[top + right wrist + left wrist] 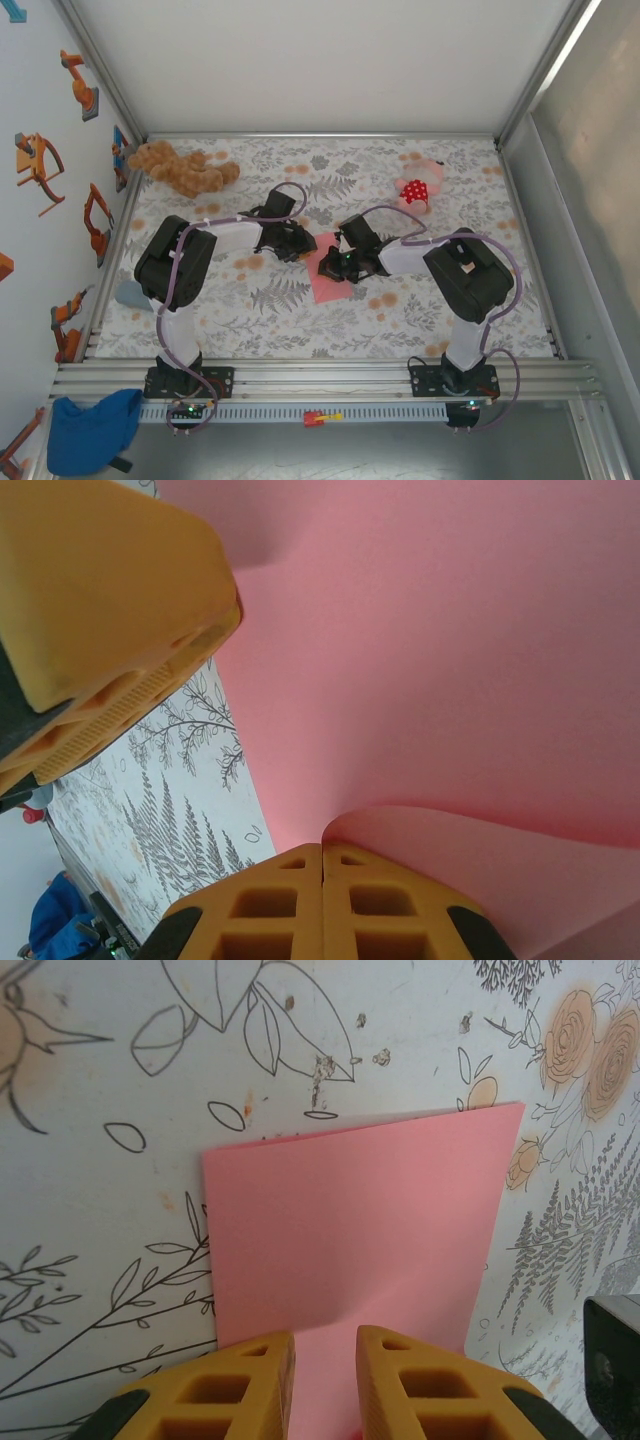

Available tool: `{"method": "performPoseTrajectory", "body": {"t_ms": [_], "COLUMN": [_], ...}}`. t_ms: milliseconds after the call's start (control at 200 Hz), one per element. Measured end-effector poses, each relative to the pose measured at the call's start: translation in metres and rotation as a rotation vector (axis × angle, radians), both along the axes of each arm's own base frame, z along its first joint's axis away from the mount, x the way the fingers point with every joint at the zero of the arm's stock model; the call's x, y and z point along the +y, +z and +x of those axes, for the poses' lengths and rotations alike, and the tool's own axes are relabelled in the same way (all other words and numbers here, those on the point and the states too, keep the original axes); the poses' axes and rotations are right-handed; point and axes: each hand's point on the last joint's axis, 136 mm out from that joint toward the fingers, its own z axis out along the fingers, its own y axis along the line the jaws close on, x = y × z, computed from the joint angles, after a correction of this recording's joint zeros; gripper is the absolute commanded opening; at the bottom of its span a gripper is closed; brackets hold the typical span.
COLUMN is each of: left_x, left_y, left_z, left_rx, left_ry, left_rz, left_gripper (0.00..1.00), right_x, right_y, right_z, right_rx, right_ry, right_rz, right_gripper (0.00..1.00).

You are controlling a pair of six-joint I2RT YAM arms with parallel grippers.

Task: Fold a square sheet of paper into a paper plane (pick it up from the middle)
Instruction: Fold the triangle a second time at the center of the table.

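Observation:
The salmon-pink square sheet of paper lies on the floral table mat between the two arms. In the left wrist view the paper shows a faint crease, and my left gripper stands open over its near edge with pink showing in the gap. My left gripper is at the sheet's upper left corner. My right gripper is over the middle of the sheet. In the right wrist view my right gripper is shut at the paper, and a flap curls up from its tips.
A brown plush toy lies at the back left. A pink plush with a red dotted patch lies at the back right. A light blue object sits at the mat's left edge. A blue cloth lies off the table.

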Motion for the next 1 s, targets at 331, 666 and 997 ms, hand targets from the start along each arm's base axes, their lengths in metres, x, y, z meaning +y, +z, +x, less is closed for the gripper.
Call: {"method": "performPoseTrajectory", "body": {"t_ms": [331,666,997], "left_x": [-0.0001,-0.0001,0.0024], "left_y": [0.0002,0.0001,0.0021], "left_z": [0.0002,0.0001,-0.0001], "left_rx": [-0.001,0.000,-0.004], "left_ry": [0.000,0.000,0.017], "left_rz": [0.000,0.000,0.001], "left_gripper": [0.24,0.24,0.25], "right_x": [0.0002,0.0006,0.0000], "right_y": [-0.0004,-0.0032,-0.0045], "right_z": [-0.0004,0.0004,0.0003], "right_rx": [0.003,0.008,0.023], "right_ry": [0.001,0.001,-0.007], "right_rz": [0.001,-0.004,-0.015], "right_gripper": [0.00,0.00,0.10]}}
